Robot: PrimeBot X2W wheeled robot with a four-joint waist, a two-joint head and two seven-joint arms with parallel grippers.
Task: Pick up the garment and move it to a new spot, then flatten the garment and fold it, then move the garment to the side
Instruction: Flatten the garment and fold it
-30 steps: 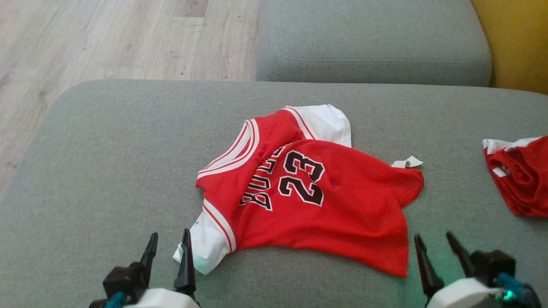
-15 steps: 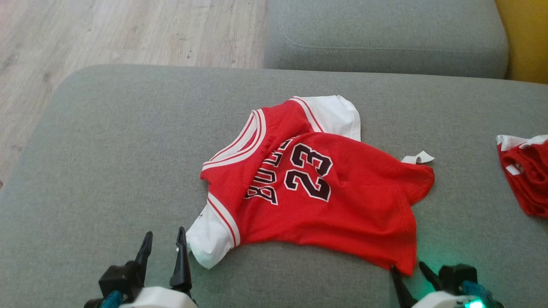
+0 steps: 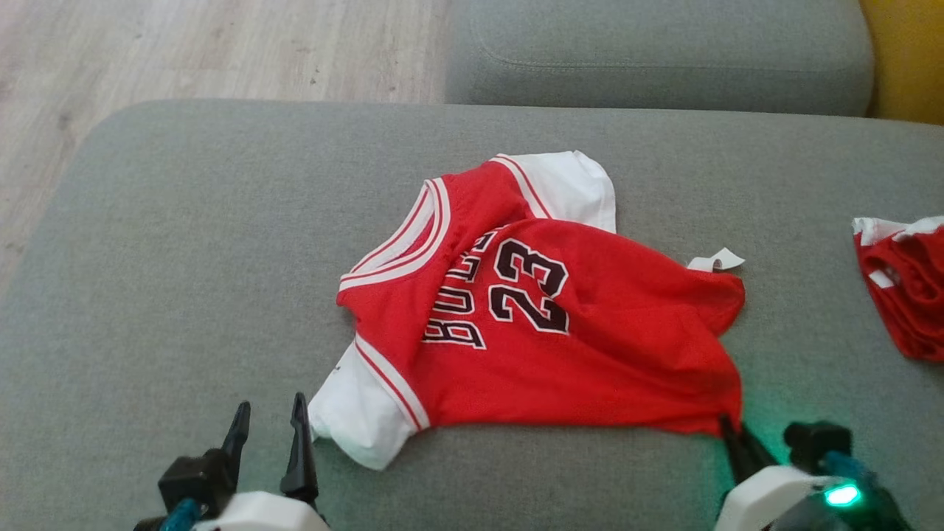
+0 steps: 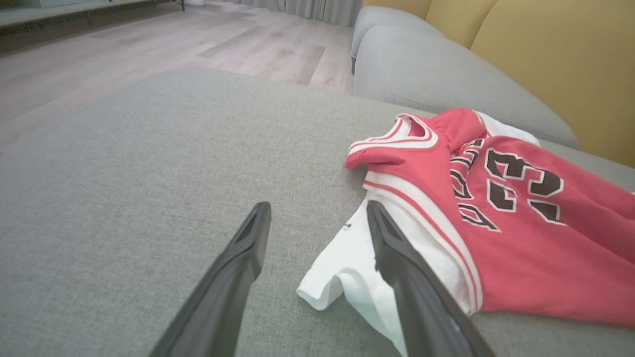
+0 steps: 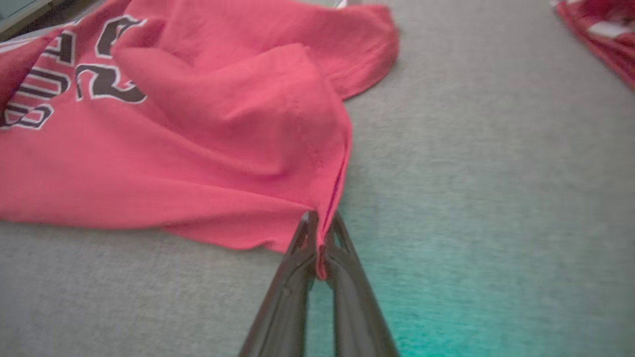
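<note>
Surveying from the head view, recorded a broad grey woven-fabric seat cushion [image 3: 184,258] as the work surface. Noted pale wood-plank flooring [image 3: 184,44] beyond its far left edge, a second grey cushion [image 3: 664,59] behind it, and a yellow upholstered backrest [image 3: 907,59] at the far right corner. Found the red mesh basketball jersey [image 3: 590,354], lettered "23" in black, lying rumpled near the centre of the seat cushion, collar to the left, hem to the right. Logged a crumpled red-and-white garment [image 3: 903,295] at the right margin, well apart from the jersey. Located the left gripper [image 3: 271,402] [image 4: 317,206] low on the left, fingers spread wide, holding nothing, just beside the near white sleeve [image 3: 361,420]. Could not confirm contact with that sleeve. Located the right gripper [image 3: 730,431] [image 5: 320,220] low on the right, fingers pinched together on the near hem corner of the jersey, red cloth clamped between the tips and drawn into a taut ridge. Noted a green indicator light [image 3: 841,494] on the right wrist, tinting the cushion beside it. Noted a small white tag [image 3: 715,260] on the cushion, just beside the far hem corner.
</note>
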